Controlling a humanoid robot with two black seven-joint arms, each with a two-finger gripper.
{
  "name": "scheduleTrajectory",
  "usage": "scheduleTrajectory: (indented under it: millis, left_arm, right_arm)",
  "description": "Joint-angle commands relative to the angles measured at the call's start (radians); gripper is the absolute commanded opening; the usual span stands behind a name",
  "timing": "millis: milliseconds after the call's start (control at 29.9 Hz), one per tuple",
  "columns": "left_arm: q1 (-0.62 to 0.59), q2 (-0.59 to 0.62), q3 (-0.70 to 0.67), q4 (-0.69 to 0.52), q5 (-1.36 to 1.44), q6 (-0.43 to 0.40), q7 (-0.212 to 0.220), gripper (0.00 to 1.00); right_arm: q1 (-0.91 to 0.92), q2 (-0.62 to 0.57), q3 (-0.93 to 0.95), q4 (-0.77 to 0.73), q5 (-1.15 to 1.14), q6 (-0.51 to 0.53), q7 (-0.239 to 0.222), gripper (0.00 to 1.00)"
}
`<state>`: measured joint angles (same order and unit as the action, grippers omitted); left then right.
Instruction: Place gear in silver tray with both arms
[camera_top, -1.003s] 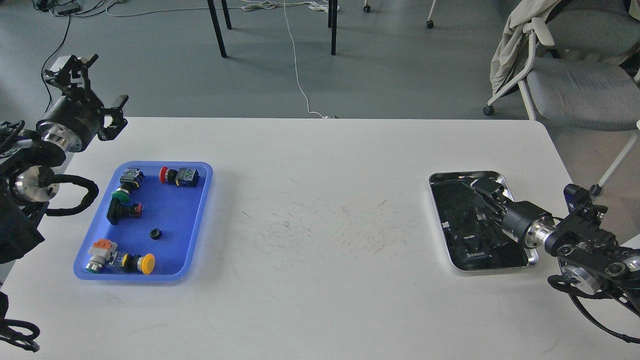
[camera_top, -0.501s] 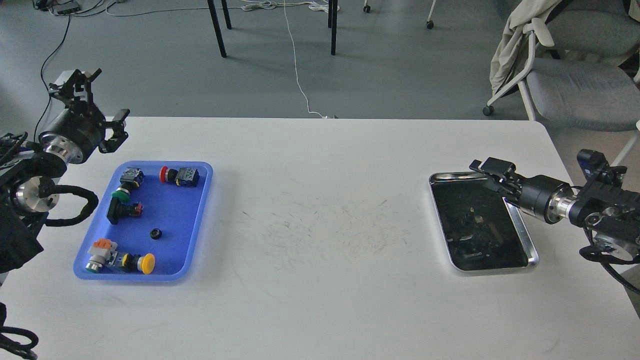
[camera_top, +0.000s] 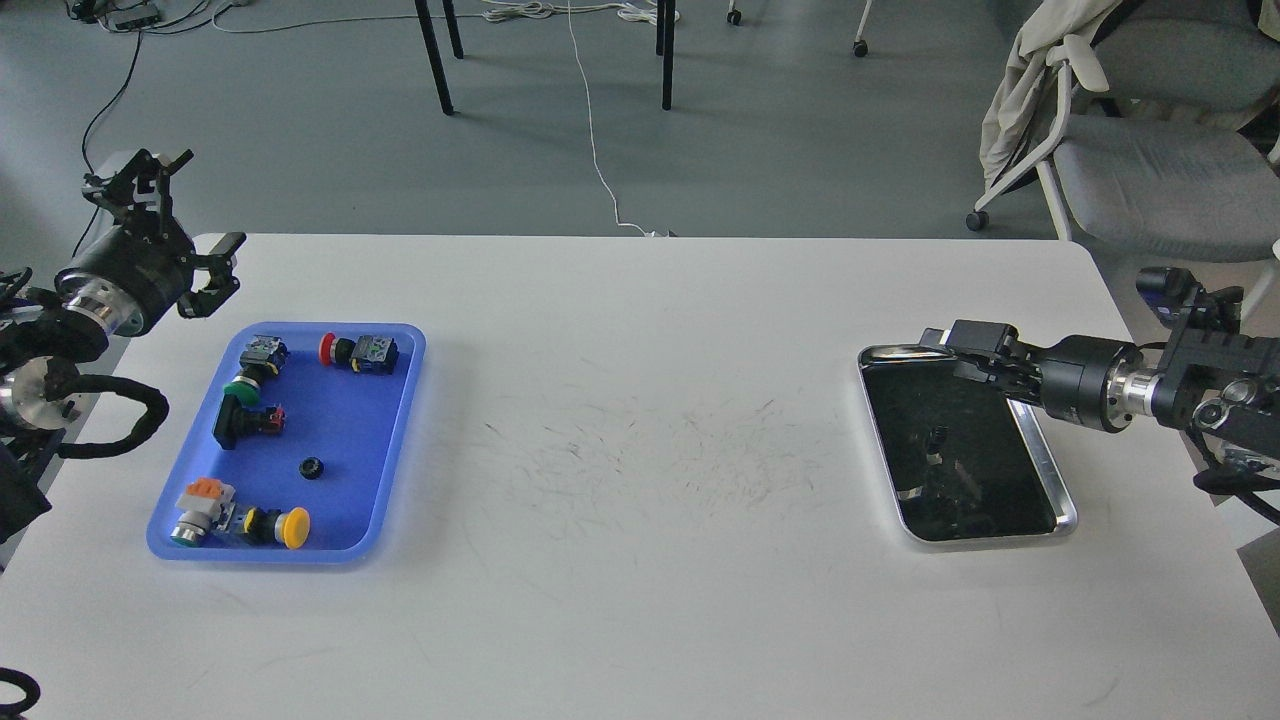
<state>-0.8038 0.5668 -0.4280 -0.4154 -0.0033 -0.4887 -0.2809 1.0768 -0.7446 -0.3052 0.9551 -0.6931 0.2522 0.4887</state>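
Head view: sitting near the table's left edge, a blue plastic tray (camera_top: 180, 520) with rounded corners, long axis running from the near edge toward the far edge. Lying loose on its floor, toward the middle and a little to the near side, the gear: a small black toothed ring (camera_top: 312, 467), clear of the coloured push-button switches (camera_top: 358, 352) around it. Resting near the table's right edge, the rectangular shiny silver tray (camera_top: 1045, 455) with raised rim and dark mirror-like bottom, long axis likewise near to far, well apart from the blue one.

Hovering over the far-left corner, the left black tool (camera_top: 170, 220), fingers spread wide and holding nothing; the gear lying from it toward the near edge and slightly rightward, so the left arm judged far nearer for the pick. Reaching in low from the right edge, the right black tool (camera_top: 950, 342), hanging over the silver tray's far rim; fingers too dark and end-on to separate, so spread or pressed together cannot be told. No gear visible in the silver tray.

Against the frames before: right tool lifting out of the silver tray and levelling over its far rim; left tool sinking and drifting toward the left edge. Gear and both trays unmoved.
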Motion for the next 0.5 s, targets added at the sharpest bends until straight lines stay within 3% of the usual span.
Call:
scheduleTrajectory:
  millis: [0, 267, 468]
  left_arm:
    - [-0.002, 0.007, 0.000, -0.036, 0.000, 0.000, -0.001, 0.98]
    - [-0.032, -0.004, -0.014, -0.051, -0.003, 0.000, 0.002, 0.98]
    - [-0.072, 0.004, -0.006, -0.074, -0.004, 0.000, 0.012, 0.98]
  right_arm:
    - [0.029, -0.015, 0.014, 0.030, -0.013, -0.004, 0.000, 0.74]
    - [-0.018, -0.047, 0.218, 0.053, 0.130, -0.080, 0.000, 0.84]
    - [-0.048, -0.044, 0.261, 0.067, 0.239, -0.108, 0.000, 0.84]
